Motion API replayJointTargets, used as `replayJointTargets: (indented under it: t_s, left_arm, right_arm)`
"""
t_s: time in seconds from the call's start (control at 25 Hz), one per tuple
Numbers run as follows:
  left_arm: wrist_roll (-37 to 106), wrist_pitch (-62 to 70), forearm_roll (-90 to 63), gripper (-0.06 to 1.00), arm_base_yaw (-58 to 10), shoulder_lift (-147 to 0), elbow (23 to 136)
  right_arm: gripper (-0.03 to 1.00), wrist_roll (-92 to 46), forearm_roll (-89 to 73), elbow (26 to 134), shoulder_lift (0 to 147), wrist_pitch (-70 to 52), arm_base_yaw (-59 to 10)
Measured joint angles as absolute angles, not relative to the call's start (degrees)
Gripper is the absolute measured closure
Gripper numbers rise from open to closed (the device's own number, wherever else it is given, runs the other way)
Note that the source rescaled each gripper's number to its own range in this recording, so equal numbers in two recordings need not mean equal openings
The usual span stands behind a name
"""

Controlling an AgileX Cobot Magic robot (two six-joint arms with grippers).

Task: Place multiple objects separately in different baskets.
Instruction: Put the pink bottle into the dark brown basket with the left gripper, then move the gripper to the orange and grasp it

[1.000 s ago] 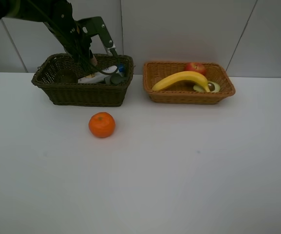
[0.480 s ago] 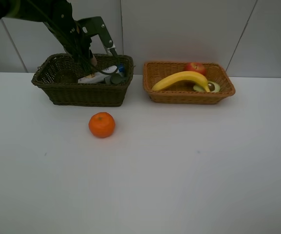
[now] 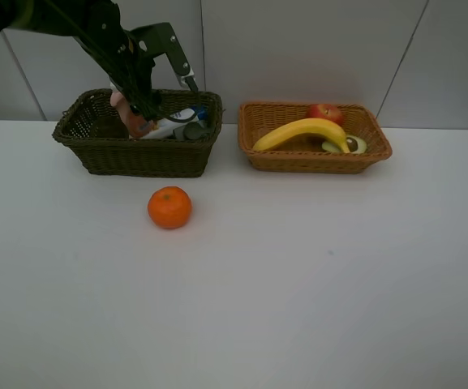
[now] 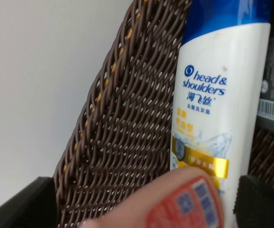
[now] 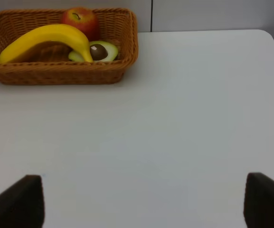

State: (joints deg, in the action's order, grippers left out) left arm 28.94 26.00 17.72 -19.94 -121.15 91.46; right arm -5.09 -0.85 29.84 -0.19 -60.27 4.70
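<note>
One pink bottle sits between the wide-spread fingers of the left end effector, down inside the dark basket beside the white tube, so I'd lift straight up, then fetch the orange lying well below it on the surface.

A plain white surface fills most of the scene. Behind it stands a pale grey panelled wall with thin dark seams, evenly lit.

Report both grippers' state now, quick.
Left gripper: jaws wide apart over the dark basket, small pink bottle between them, apparently released.
Right gripper: open, empty, above the table.
</note>
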Motion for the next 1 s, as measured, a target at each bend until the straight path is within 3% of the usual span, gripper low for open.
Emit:
replayJointTargets:
  t_s: [1.0]
  left_arm:
    - [28.9, 25.9, 17.3, -0.05, -19.9, -121.1, 91.5]
  right_arm:
    - [0.15, -5.1, -0.9, 29.8, -0.2, -60.3, 4.7]
